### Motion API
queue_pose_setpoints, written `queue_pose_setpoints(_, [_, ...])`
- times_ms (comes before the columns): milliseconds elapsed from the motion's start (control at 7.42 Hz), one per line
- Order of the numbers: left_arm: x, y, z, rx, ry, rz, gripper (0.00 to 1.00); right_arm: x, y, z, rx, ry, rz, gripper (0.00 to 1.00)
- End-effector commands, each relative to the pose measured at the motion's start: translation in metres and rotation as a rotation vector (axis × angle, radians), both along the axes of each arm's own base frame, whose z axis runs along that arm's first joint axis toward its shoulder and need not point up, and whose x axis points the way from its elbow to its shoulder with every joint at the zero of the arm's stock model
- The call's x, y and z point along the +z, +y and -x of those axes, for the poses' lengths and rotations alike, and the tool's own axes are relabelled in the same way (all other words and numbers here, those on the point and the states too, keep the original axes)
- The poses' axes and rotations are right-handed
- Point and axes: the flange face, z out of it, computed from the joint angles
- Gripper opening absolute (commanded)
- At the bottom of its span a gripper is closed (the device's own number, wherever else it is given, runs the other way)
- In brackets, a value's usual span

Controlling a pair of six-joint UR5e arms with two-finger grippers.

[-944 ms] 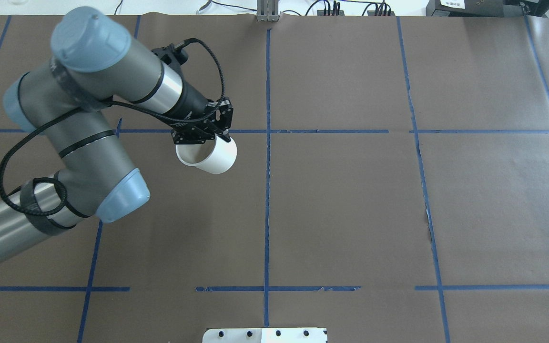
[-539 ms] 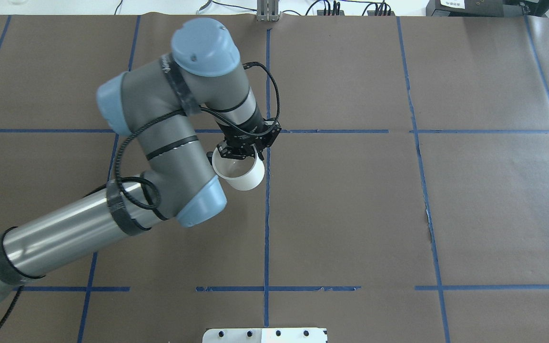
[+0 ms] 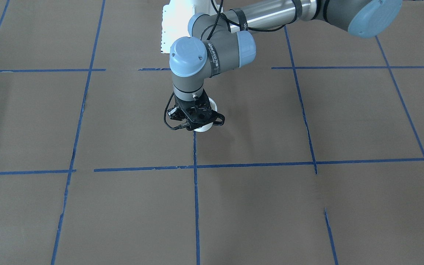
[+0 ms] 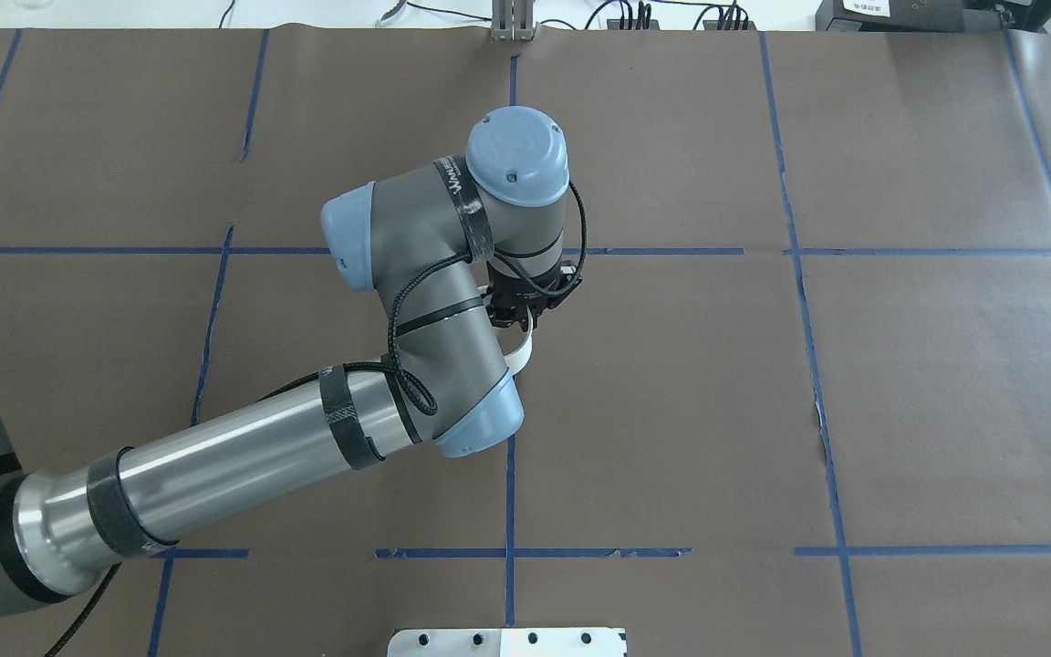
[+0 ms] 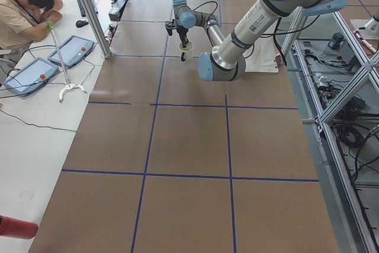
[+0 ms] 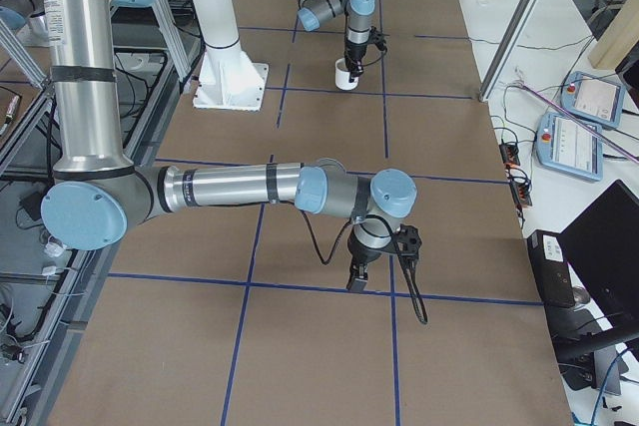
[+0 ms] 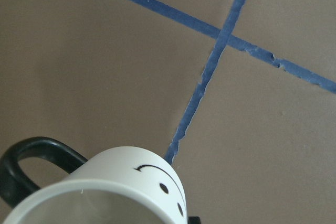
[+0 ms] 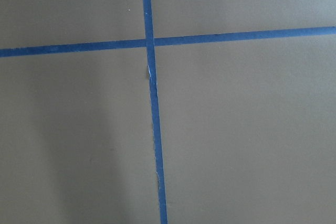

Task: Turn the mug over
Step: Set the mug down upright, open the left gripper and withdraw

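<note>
White mug [image 7: 118,184]: pinching its rim tight with left gripper [image 4: 518,321], mouth up, handle [image 7: 21,165] poking toward nine o'clock. Right gripper [image 6: 356,281]: cannot tell if open.

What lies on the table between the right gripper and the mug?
Only brown paper crossed by blue tape lines lies between the right gripper and the mug. The exterior right view shows that stretch bare.

You see the table [image 4: 945,411], covered in brown paper and divided by blue tape lines [image 4: 510,474] into a grid. Beside it stands a white desk [image 5: 23,164] bearing two tablets [image 5: 72,50]; an aluminium post [image 5: 90,10] rises at the table's edge. Lighting is even.
</note>
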Motion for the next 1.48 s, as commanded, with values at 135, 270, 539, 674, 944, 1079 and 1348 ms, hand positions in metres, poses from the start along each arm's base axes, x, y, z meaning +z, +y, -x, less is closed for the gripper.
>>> queue_pose_setpoints(135, [0.005,0.007,-0.011,-0.012,-0.014,-0.022,0.9,0.0,0.0,0.0,0.0,0.0,0.0,1.0])
queue_pose_setpoints(270, [-0.001,0.008,-0.007,-0.014,-0.003,-0.028,1.0,0.0,0.0,0.0,0.0,0.0,0.0,1.0])
queue_pose_setpoints(539, [-0.025,0.005,0.059,-0.049,0.05,-0.067,1.0,0.0,0.0,0.0,0.0,0.0,0.0,1.0])
queue_pose_setpoints(674, [-0.032,0.003,0.105,-0.02,0.03,-0.082,1.0,0.0,0.0,0.0,0.0,0.0,0.0,1.0])
queue_pose_setpoints(944, [0.03,-0.006,0.235,0.069,0.018,-0.258,1.0,0.0,0.0,0.0,0.0,0.0,0.0,1.0])
queue_pose_setpoints(1079, [0.07,-0.012,0.291,0.167,-0.017,-0.398,1.0,-0.001,-0.001,0.0,0.0,0.0,-0.001,1.0])
queue_pose_setpoints(1348, [0.187,-0.044,0.44,0.312,-0.082,-0.503,1.0,0.0,0.0,0.0,0.0,0.0,0.0,1.0])
